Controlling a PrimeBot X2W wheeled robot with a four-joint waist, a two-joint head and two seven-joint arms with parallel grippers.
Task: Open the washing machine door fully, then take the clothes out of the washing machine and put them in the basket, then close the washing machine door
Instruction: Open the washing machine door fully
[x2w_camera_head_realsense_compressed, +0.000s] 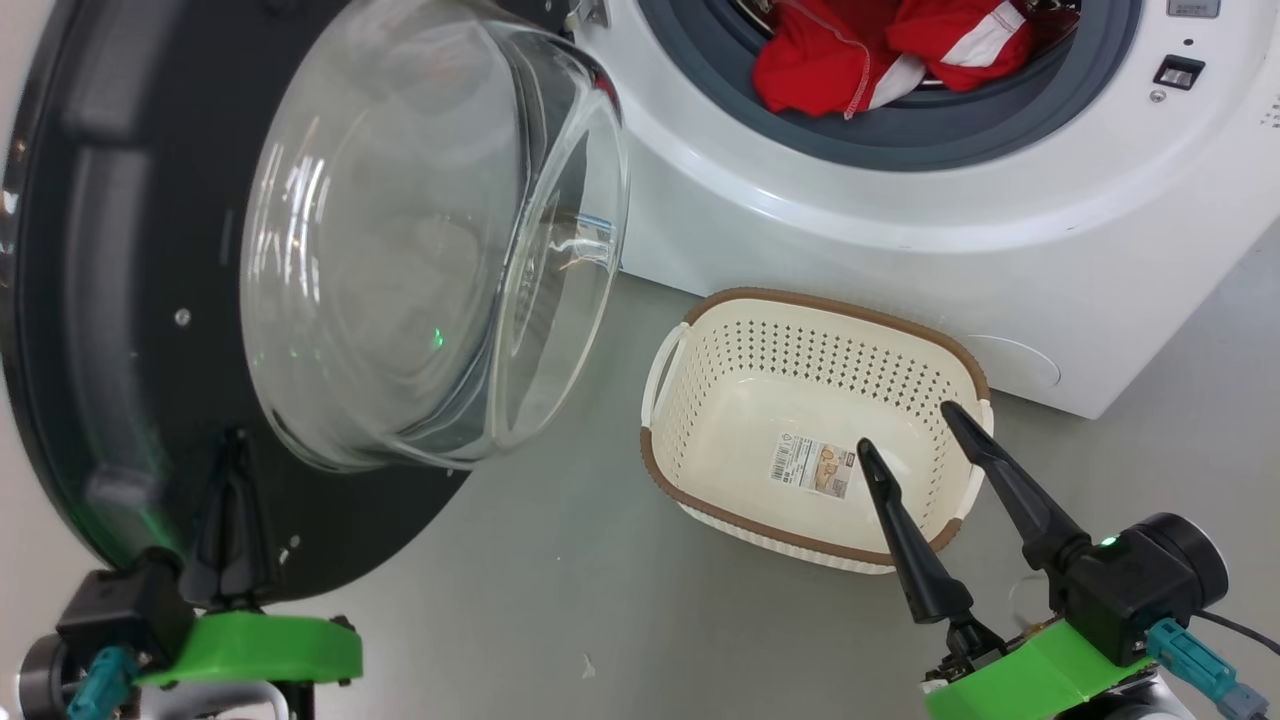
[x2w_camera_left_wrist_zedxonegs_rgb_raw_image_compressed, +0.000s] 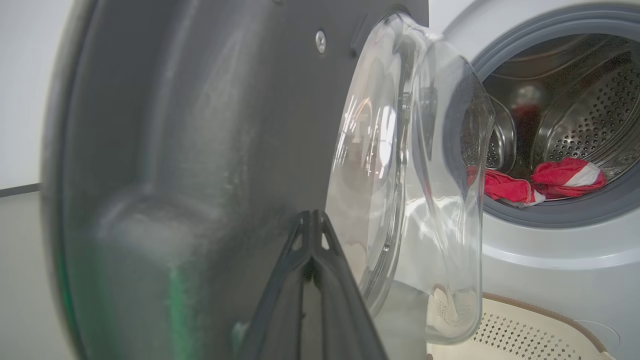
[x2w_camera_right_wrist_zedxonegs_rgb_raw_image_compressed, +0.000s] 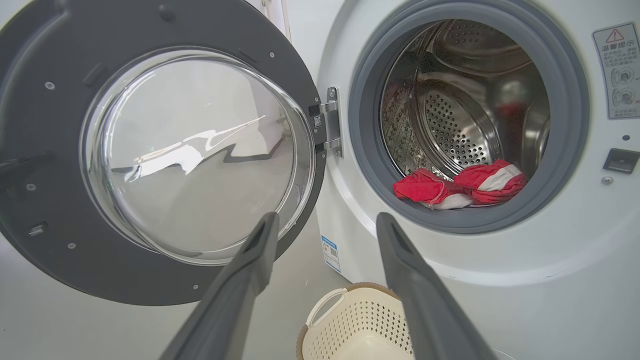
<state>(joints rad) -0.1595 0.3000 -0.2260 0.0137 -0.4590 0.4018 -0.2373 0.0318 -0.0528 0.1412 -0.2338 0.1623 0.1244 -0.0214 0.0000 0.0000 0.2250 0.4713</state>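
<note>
The washing machine door (x2w_camera_head_realsense_compressed: 130, 300) hangs swung wide to the left, its clear glass bowl (x2w_camera_head_realsense_compressed: 430, 230) bulging toward me. My left gripper (x2w_camera_head_realsense_compressed: 232, 440) is shut, tips against the door's black inner face (x2w_camera_left_wrist_zedxonegs_rgb_raw_image_compressed: 200, 150), nothing between them. The white washing machine (x2w_camera_head_realsense_compressed: 900, 200) stands open, with red and white clothes (x2w_camera_head_realsense_compressed: 890, 50) lying at the drum's front lip (x2w_camera_right_wrist_zedxonegs_rgb_raw_image_compressed: 460, 187). The cream basket (x2w_camera_head_realsense_compressed: 700, 420) sits on the floor before the machine. My right gripper (x2w_camera_head_realsense_compressed: 905, 428) hovers open above the basket's near right rim, and in its wrist view (x2w_camera_right_wrist_zedxonegs_rgb_raw_image_compressed: 325, 222) the fingers point at the machine front.
Grey floor (x2w_camera_head_realsense_compressed: 560, 580) runs between the door and the basket. A label sticker (x2w_camera_head_realsense_compressed: 815, 465) lies on the basket's bottom. The door hinge (x2w_camera_right_wrist_zedxonegs_rgb_raw_image_compressed: 330, 120) sits left of the grey gasket (x2w_camera_right_wrist_zedxonegs_rgb_raw_image_compressed: 365, 150). A blue sticker (x2w_camera_right_wrist_zedxonegs_rgb_raw_image_compressed: 330, 252) marks the machine's lower left corner.
</note>
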